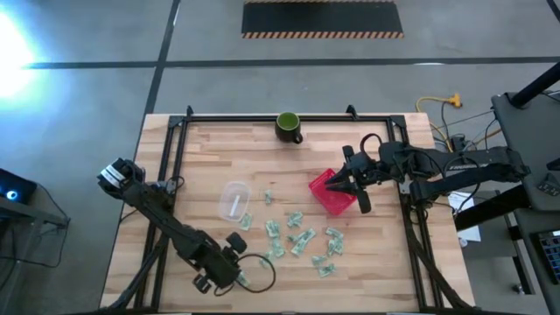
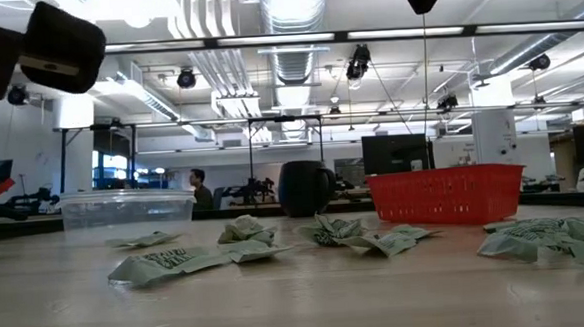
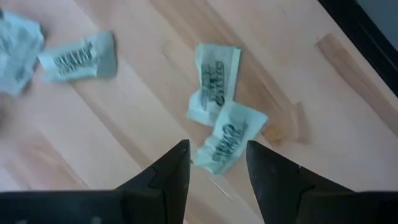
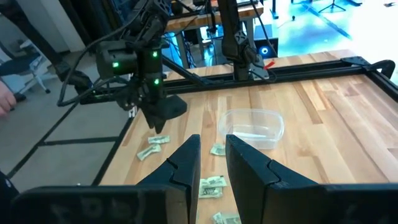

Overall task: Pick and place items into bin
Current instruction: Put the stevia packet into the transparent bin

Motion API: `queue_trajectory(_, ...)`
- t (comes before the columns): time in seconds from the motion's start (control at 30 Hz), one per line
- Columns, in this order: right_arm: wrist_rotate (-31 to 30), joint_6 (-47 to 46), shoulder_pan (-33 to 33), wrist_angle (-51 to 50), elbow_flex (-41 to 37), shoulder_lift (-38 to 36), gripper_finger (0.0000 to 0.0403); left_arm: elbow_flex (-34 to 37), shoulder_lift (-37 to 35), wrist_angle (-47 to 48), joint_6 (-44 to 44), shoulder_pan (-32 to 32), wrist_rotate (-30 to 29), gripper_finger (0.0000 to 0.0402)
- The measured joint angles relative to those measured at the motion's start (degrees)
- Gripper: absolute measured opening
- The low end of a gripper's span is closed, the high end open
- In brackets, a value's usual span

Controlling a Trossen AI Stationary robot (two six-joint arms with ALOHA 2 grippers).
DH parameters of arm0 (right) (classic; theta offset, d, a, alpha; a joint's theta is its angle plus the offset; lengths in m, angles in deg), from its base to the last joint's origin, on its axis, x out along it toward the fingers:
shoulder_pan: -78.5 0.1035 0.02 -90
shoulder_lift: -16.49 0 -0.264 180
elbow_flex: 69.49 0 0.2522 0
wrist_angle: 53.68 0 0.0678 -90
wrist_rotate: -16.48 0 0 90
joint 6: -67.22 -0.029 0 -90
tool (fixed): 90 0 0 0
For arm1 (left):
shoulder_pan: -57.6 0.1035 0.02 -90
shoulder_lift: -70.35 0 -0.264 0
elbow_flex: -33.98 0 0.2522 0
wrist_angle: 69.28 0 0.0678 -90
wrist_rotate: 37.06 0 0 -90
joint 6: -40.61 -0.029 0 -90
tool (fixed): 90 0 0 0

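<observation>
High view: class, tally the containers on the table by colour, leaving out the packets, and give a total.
Red basket: 1
Clear tub: 1
Dark green mug: 1
Total: 3

Robotics lab or industrial workshop. Exposed ceiling ducts (image 2: 295, 23) and pipework, strip lights overhead. Polished concrete floor (image 1: 96, 79) with hazard-striped mat (image 1: 322, 18). Wooden bench (image 1: 385, 262) in black metal frame, cables trailing beside it. Monitors (image 2: 397, 154), workstations and person (image 2: 201, 188) in open hall behind.
</observation>
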Motion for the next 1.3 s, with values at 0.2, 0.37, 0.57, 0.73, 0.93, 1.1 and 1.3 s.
queue_trajectory(0.2,0.00,0.20,0.00,-0.37,0.00,0.00,0.0068,2.89,0.00,-4.25,-2.03,-0.06,-0.71,0.0150)
queue_trajectory(0.37,0.02,0.20,0.00,-0.37,0.00,0.00,0.0068,4.71,0.00,-4.59,-1.95,-0.07,-0.77,0.0177)
queue_trajectory(0.57,0.02,0.20,0.00,-0.37,0.00,-0.02,0.0068,6.88,0.00,-10.31,1.01,-0.07,-0.17,0.0207)
queue_trajectory(0.73,0.02,0.20,0.00,-0.92,0.00,-0.02,0.0068,7.87,0.23,-11.97,1.13,-0.18,0.25,0.0219)
queue_trajectory(0.93,0.02,0.20,0.00,-1.29,0.00,-0.02,0.0068,7.86,4.18,-12.26,1.25,-0.23,2.57,0.0219)
queue_trajectory(1.1,0.00,0.08,-0.02,-1.88,0.00,-0.02,0.0068,5.95,6.34,-11.20,3.56,-0.15,2.13,0.0219)
queue_trajectory(1.3,-1.79,0.22,-0.03,-2.08,-0.02,-0.02,0.0068,6.11,5.99,-11.53,5.30,0.00,2.02,0.0215)
